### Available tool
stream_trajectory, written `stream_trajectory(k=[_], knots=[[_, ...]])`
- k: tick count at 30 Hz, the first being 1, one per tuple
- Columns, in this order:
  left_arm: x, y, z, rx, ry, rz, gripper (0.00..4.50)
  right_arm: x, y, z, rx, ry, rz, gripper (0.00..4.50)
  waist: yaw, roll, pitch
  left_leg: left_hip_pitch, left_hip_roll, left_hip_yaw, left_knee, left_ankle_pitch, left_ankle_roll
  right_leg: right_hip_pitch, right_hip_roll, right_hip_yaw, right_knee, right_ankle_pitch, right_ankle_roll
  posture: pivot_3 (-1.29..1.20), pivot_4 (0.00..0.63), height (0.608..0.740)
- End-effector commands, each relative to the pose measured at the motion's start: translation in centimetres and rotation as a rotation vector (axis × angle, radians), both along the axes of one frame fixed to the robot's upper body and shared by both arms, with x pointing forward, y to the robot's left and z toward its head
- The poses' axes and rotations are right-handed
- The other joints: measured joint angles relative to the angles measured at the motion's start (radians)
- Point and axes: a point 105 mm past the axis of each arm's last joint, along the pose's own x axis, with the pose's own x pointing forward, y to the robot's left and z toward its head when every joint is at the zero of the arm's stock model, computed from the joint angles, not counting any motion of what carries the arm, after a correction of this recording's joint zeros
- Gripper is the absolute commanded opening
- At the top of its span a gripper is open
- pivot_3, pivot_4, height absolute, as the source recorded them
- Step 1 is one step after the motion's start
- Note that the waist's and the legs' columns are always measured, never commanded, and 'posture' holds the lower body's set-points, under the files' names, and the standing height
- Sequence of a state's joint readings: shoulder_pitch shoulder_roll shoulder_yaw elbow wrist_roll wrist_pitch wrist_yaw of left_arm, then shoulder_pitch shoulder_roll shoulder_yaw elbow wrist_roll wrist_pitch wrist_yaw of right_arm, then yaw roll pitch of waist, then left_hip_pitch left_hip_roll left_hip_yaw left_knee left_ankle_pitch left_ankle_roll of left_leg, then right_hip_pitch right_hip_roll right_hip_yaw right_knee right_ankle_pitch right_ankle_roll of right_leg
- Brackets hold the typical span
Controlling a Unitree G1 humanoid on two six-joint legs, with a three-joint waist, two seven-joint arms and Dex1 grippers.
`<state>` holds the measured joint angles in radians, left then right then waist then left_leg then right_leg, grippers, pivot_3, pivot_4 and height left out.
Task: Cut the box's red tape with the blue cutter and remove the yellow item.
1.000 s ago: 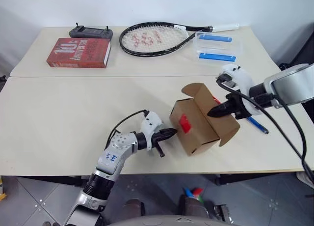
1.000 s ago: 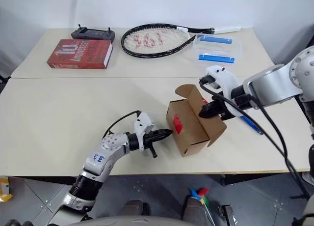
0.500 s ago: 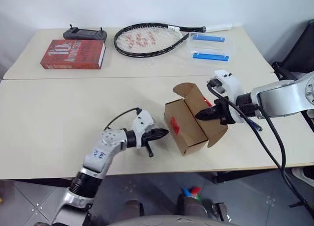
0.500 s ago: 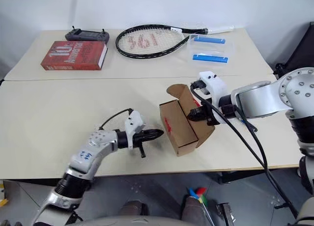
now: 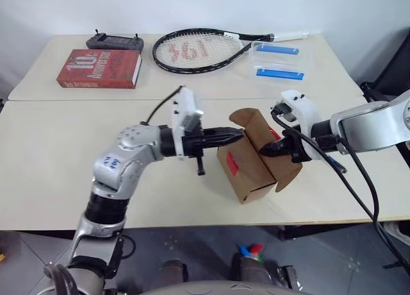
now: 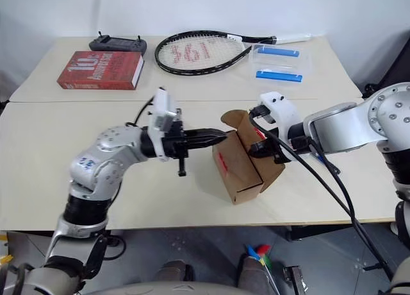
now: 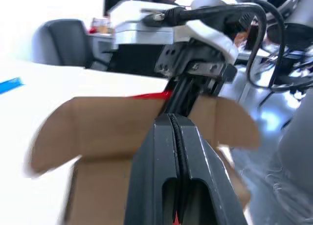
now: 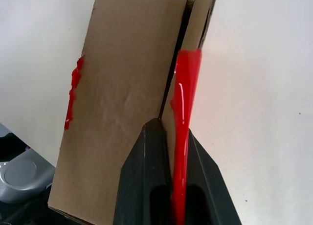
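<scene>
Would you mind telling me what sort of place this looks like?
Probably a robotics lab or office: pale tables hold staged props, such as a tennis racket and red book, and an office chair stands behind.

Two cream tables [image 5: 57,173] are standing pushed together, edge to edge, the seam running across between near and far. On the far table, a red book [image 5: 100,68] is lying near the far left corner with a dark handheld controller [image 5: 115,42] just behind it at the far edge, a black racket [image 5: 202,50] is lying mid-table with its handle pointing toward the far right corner, and a clear container with two blue strips [image 5: 279,60] is sitting beside it on the right. On the near table, the box [image 5: 253,157] is sitting toward the right side with flaps open, and the blue cutter [image 5: 331,163] is lying near the right edge.
</scene>
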<state>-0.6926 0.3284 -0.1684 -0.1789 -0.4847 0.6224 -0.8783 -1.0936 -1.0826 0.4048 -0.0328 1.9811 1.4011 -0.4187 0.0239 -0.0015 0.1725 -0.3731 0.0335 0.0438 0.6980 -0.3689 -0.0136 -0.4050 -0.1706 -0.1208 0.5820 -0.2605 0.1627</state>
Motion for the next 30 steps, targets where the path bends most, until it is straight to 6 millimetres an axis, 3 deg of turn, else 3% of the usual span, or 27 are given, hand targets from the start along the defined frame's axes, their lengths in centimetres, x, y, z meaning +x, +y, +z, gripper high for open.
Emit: stream_trajectory(k=[1,10,16,24,30], knots=[[0.0,-1.4,-2.2,0.085,-0.021,0.001,0.00,0.1,-0.6,-0.7,-0.054,0.016,-0.021,0.04,-0.001,0.000,0.000,0.000,0.000,0.000,0.000,0.000,0.000,-0.001,0.000,0.000,0.000,0.000,0.000,0.00,0.150,0.740],[0.5,-2.2,-5.0,0.173,0.019,0.052,0.00,0.4,-1.9,0.0,-0.146,0.011,-0.028,0.04,0.002,0.000,0.000,-0.002,0.000,0.002,0.000,0.000,0.000,-0.004,0.000,0.002,0.001,0.000,0.000,0.00,0.150,0.740],[0.7,-0.4,-7.6,0.260,0.104,0.115,0.00,0.9,-3.2,0.7,-0.175,0.016,-0.046,0.04,0.002,0.000,0.000,-0.002,0.000,0.002,0.000,0.000,0.000,-0.004,0.000,0.002,0.001,0.000,0.000,0.00,0.150,0.740],[-0.5,2.9,-8.4,0.262,0.183,0.123,0.00,1.6,-5.6,0.3,-0.198,0.028,-0.114,0.04,0.003,0.000,0.000,-0.002,0.000,0.002,0.000,0.000,0.000,-0.004,0.000,0.002,0.001,0.000,0.000,0.00,0.150,0.740],[-0.2,5.2,-8.8,0.226,0.228,0.196,0.00,1.6,-6.0,-0.6,-0.167,0.058,-0.099,0.04,0.009,0.000,0.000,-0.003,0.000,0.002,0.001,0.000,0.000,-0.004,0.000,0.003,0.001,0.000,0.000,0.00,0.150,0.740]])
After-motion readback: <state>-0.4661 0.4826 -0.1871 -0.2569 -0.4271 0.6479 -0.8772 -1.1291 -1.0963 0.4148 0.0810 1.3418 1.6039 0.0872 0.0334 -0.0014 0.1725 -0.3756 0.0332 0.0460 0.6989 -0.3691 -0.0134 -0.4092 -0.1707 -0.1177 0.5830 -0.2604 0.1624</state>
